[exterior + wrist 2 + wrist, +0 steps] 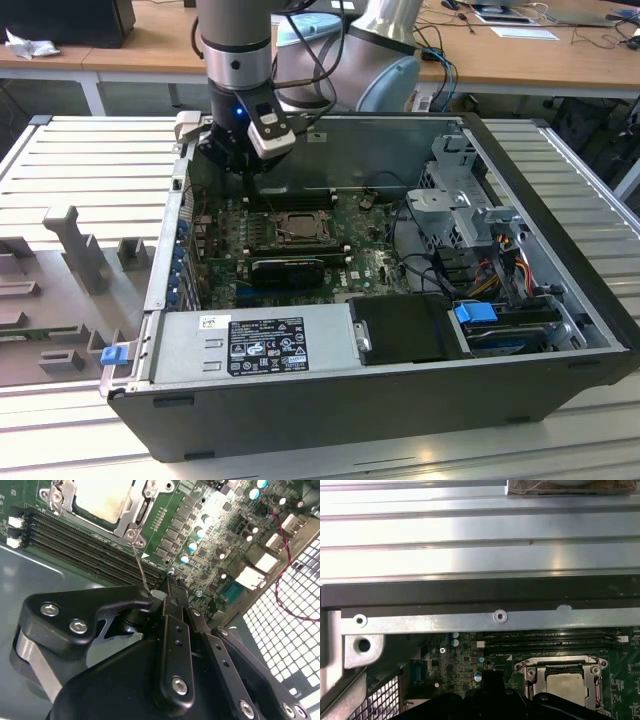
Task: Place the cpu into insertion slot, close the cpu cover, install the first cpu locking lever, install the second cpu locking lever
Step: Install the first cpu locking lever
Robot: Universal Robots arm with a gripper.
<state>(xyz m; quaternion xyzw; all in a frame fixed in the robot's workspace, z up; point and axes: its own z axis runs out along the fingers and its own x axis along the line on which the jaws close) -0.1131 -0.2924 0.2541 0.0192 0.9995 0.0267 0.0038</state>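
The cpu (100, 499) lies pale and flat in the insertion slot (293, 226), and the silver cpu cover (131, 511) is folded down around it. In the first wrist view the cpu (565, 685) shows through the cpu cover (530, 672) window. A thin wire locking lever (140, 565) rises from the socket's corner to my gripper (159, 593), which is shut on the lever's free end. In the exterior view my gripper (245, 172) hangs just behind the socket, toward that view's left, close to the case's back wall.
Black memory slots (95, 542) run beside the socket. A long black card (288, 268) lies in front of it. The power supply (255, 345), drive cage (465, 205) and cables (500, 255) crowd the case's front and the exterior view's right. The case wall (480, 592) stands near.
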